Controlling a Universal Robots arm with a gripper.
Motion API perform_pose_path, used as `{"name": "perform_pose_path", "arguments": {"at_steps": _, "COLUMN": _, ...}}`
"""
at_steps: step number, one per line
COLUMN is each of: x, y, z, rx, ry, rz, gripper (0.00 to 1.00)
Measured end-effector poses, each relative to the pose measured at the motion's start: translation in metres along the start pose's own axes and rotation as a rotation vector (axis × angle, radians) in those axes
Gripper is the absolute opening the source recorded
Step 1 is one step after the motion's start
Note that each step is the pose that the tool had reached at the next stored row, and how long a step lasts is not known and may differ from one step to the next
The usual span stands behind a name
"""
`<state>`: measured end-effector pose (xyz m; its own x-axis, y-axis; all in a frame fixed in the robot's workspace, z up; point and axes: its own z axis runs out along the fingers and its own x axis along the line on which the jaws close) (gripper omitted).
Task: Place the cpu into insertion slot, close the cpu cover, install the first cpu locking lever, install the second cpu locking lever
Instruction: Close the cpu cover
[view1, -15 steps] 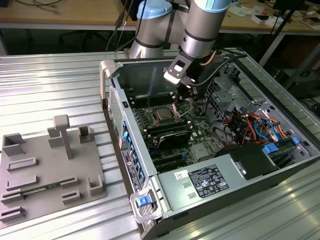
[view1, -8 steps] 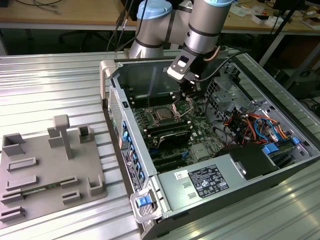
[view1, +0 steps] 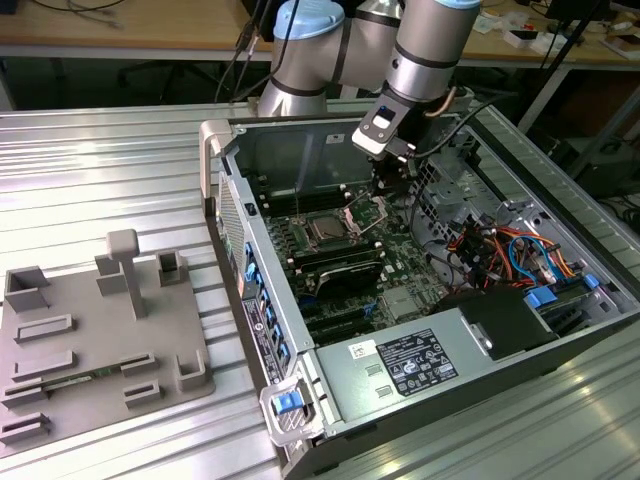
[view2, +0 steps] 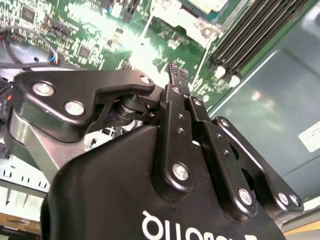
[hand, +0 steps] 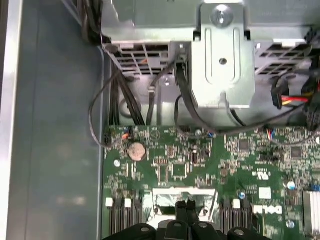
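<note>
An open computer case lay on a ribbed metal table, with a grey fixture plate outside it on the exterior view's left. Inside the case, the grey power supply box took up the near end, and bundled cables crowded the side on the exterior view's right. The arm reached into the case's middle, over the green motherboard. There the cpu sat in the insertion slot, with black memory slots alongside. The cpu cover stood raised beside it. The gripper hung at the cover with its fingers drawn together; they held nothing.
</note>
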<state>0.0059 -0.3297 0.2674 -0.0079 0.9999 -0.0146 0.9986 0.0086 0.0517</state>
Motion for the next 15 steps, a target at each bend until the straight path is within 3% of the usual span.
{"name": "perform_pose_path", "arguments": {"at_steps": 8, "x": -0.0001, "y": 0.0245, "z": 0.0014, "rx": 0.0, "ry": 0.0001, "rz": 0.0, "gripper": 0.11}}
{"name": "perform_pose_path", "arguments": {"at_steps": 10, "x": 0.0002, "y": 0.0311, "z": 0.005, "rx": 0.0014, "ry": 0.0001, "rz": 0.0, "gripper": 0.11}}
{"name": "perform_pose_path", "arguments": {"at_steps": 15, "x": 0.0013, "y": 0.0347, "z": 0.0151, "rx": 0.0061, "ry": 0.0001, "rz": 0.0, "gripper": 0.11}}
